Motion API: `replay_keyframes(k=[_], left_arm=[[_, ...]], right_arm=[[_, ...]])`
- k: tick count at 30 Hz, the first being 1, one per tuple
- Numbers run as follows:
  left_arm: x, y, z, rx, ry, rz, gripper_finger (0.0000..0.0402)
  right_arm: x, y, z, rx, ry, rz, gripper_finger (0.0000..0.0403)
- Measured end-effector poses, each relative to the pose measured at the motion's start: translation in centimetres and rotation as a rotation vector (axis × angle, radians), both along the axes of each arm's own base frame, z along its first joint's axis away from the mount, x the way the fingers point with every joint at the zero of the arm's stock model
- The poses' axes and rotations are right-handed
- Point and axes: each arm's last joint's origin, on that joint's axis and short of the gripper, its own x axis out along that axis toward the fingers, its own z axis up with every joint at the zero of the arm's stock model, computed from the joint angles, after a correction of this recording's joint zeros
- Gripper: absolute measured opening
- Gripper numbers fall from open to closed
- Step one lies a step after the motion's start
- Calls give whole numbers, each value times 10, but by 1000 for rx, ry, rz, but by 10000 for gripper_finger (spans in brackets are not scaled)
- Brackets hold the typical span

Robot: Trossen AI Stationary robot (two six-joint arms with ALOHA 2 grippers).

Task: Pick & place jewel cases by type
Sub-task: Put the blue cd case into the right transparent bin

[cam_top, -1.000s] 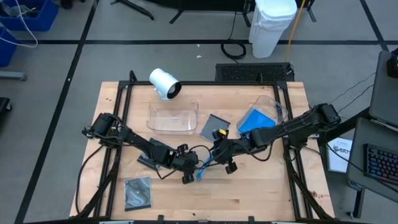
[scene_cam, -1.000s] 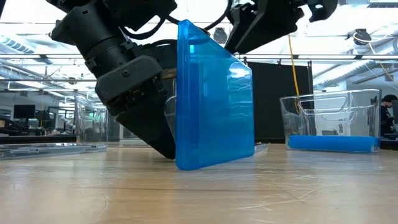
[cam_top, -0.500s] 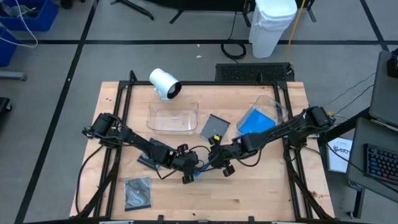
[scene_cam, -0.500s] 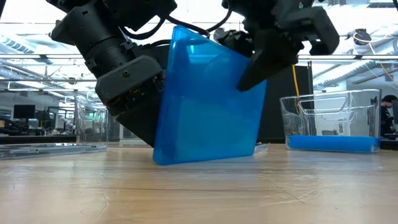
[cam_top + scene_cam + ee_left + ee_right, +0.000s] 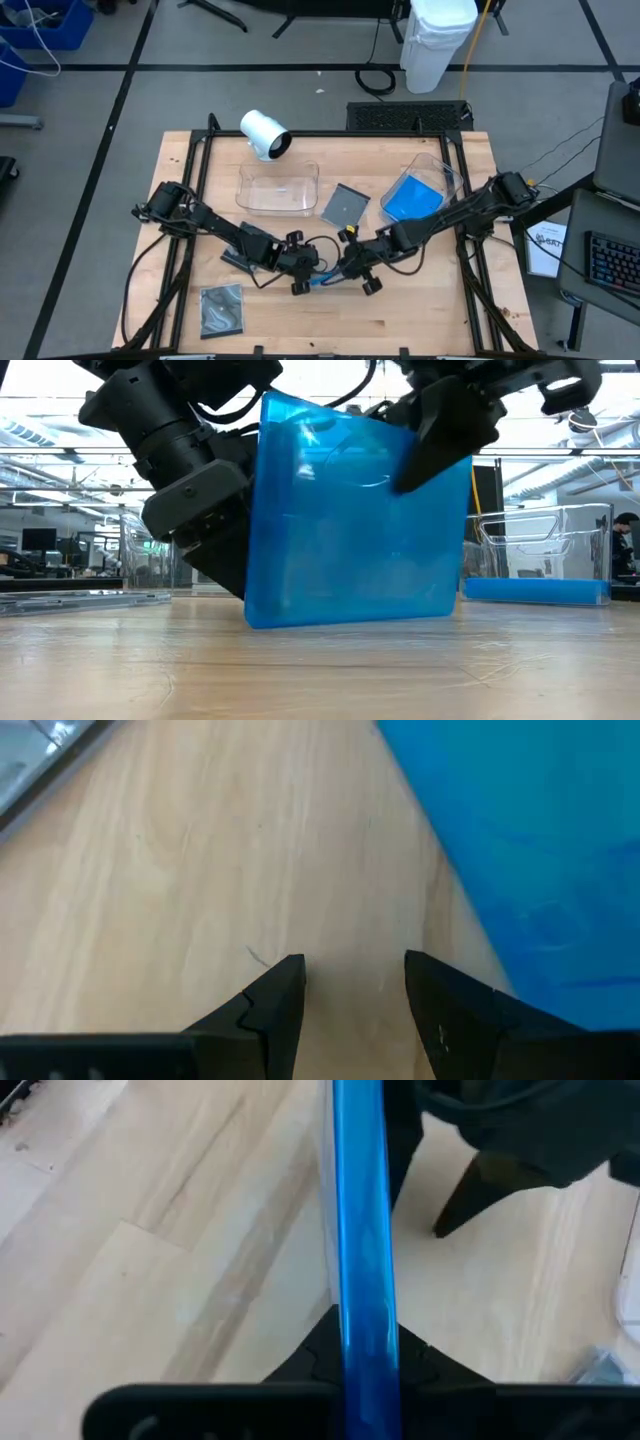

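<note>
A: Jewel case, the bright blue one (image 5: 355, 525), stands on its edge on the wooden table (image 5: 320, 670) at the centre of the low frame, its lower edge touching the wood.

B: Who has it?

A: The right gripper (image 5: 362, 1355). In its wrist view the blue edge runs straight up between the two dark fingers, which pinch it from both sides. From above, that gripper (image 5: 350, 272) sits just below the centre of the frame.

B: And the left gripper?

A: Just beside it, to the left in the overhead frame (image 5: 303, 275). Its wrist view shows the fingers (image 5: 270, 1010) spread a little with bare wood between them, the blue face filling the upper right of that frame without being between them.

B: Where are the other cases?

A: Seen from above, one dark grey case (image 5: 345, 205) lies flat at mid-frame, right of the clear tray (image 5: 277, 187). Another grey one (image 5: 221, 307) lies at the lower left of the table. Blue shows inside the second clear tray (image 5: 440, 170) at the right; I cannot tell how many cases are in it.

B: Anything else on the table?

A: A white cylinder (image 5: 263, 133) lying on its side at the upper left, above the first tray
</note>
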Motion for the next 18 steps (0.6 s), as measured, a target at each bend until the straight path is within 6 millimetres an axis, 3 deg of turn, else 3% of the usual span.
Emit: replay_keyframes(k=[4, 7, 12, 18], left_arm=[[2, 0, 3, 16, -27, -13, 179], [1, 0, 2, 21, -22, -15, 179], [1, 0, 2, 21, -21, -14, 179], [1, 0, 3, 23, -21, -18, 179]], right_arm=[[-17, 5, 17, -32, -28, -61, 10], [-41, -1, 23, -35, -75, -134, 10], [-91, -25, 9, 119, -239, -237, 10], [-136, -46, -16, 304, -675, -209, 10]])
